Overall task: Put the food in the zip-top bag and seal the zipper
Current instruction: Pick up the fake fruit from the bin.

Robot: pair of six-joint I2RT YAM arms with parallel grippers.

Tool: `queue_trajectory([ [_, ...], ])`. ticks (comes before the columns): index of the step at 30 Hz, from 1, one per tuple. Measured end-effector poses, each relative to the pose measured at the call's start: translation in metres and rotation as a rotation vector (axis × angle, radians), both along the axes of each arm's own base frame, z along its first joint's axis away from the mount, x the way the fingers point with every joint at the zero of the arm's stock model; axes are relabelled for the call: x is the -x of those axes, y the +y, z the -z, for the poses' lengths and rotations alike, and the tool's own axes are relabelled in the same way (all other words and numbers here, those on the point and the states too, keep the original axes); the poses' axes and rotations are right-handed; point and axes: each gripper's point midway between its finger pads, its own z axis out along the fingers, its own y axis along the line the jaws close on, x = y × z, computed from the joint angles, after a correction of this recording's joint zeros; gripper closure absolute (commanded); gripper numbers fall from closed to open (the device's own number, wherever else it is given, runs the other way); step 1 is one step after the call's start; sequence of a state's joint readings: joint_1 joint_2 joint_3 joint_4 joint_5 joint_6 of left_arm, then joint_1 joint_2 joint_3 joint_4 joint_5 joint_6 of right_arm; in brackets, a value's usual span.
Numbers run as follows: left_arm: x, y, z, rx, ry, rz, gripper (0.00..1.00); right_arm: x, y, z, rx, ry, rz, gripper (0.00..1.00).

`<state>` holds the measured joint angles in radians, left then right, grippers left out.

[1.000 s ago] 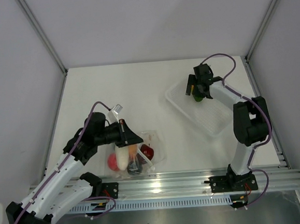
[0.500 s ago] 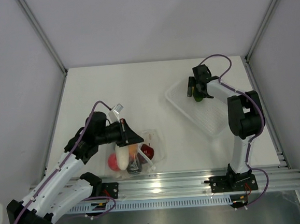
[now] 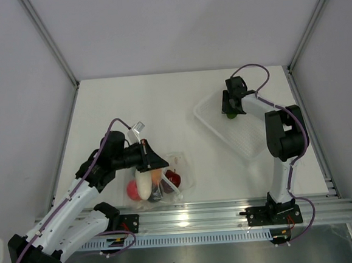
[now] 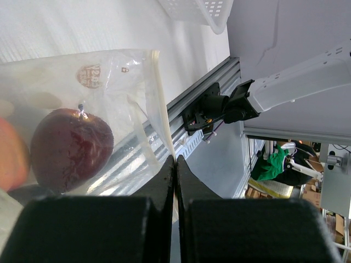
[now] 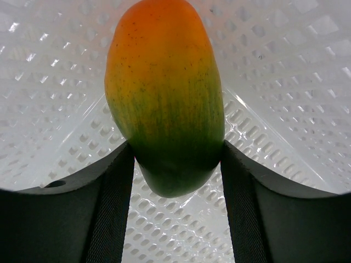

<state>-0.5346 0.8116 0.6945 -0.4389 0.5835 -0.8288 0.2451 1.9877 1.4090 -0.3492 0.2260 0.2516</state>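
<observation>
The clear zip-top bag point(image 3: 178, 171) lies near the table's front edge with a white radish point(image 3: 145, 184), a red piece point(image 3: 132, 190), a dark red apple point(image 3: 172, 179) and dark pieces inside. My left gripper point(image 3: 159, 167) is shut on the bag's mouth edge point(image 4: 162, 112); the apple point(image 4: 71, 149) shows through the plastic in the left wrist view. My right gripper point(image 3: 230, 106) is in the clear tray point(image 3: 250, 145), its jaws shut on the green end of the orange-green mango point(image 5: 164, 93), which rests over the tray floor point(image 5: 285, 71).
The rigid clear tray sits at the back right, angled toward the right wall. An aluminium rail point(image 3: 219, 214) runs along the table's front edge. Grey walls close the left, back and right sides.
My right gripper has crept slightly toward the tray's far corner around the mango. My left gripper and the bag have barely moved.
</observation>
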Motion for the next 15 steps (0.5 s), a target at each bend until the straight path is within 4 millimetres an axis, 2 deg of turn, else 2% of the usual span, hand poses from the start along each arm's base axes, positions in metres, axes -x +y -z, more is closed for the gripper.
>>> queue_trajectory([
  [3, 0.0, 0.0, 0.0, 0.0, 0.0, 0.0, 0.99, -0.0005, 0.0004, -0.0001, -0.003, -0.002, -0.002, 0.75],
  [8, 0.0001, 0.0001, 0.0005, -0.001, 0.001, 0.0, 0.99, -0.0006, 0.0008, -0.0001, -0.005, -0.002, -0.003, 1.0],
  [15, 0.0, 0.0001, 0.0007, -0.001, 0.002, -0.001, 1.0, -0.0002, 0.0011, -0.0001, -0.01, -0.004, 0.001, 1.0],
])
